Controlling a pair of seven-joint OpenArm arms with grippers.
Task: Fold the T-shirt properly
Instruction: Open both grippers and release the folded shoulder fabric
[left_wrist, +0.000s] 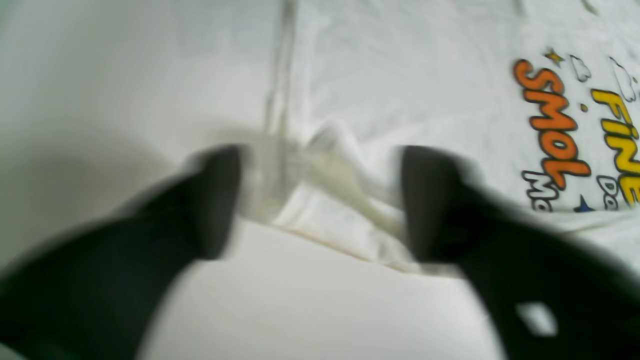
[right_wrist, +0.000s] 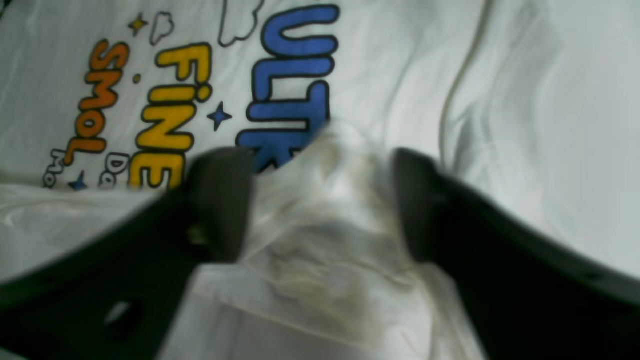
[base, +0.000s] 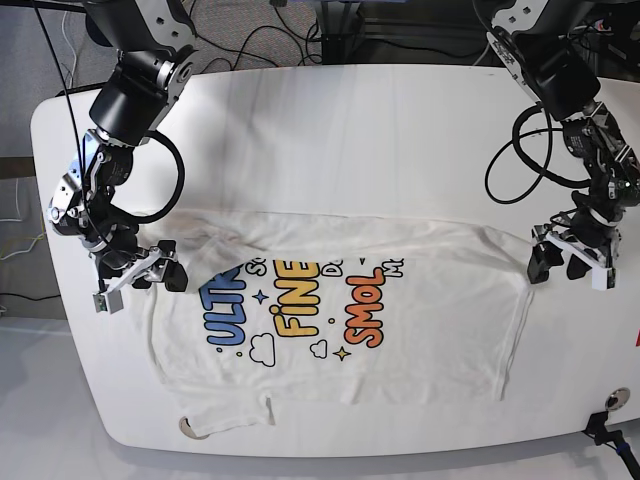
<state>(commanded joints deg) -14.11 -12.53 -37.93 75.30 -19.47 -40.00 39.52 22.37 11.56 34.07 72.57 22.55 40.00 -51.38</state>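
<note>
Lying bunched between both arms' parted fingers (right_wrist: 220, 200) (left_wrist: 215, 200): the T-shirt (base: 330, 330).

A white table (base: 330, 110) with rounded corners carries the load, its far half bare and its near edge holding a small round fitting at the near right corner (base: 614, 399). Spread across its near half lies the T-shirt (base: 420, 330), white, print side up, with the blue, yellow and orange lettering reading sideways toward the far edge. The cloth is rumpled along its far edge, and one short sleeve (base: 225, 418) reaches almost to the table's near rim.
</note>
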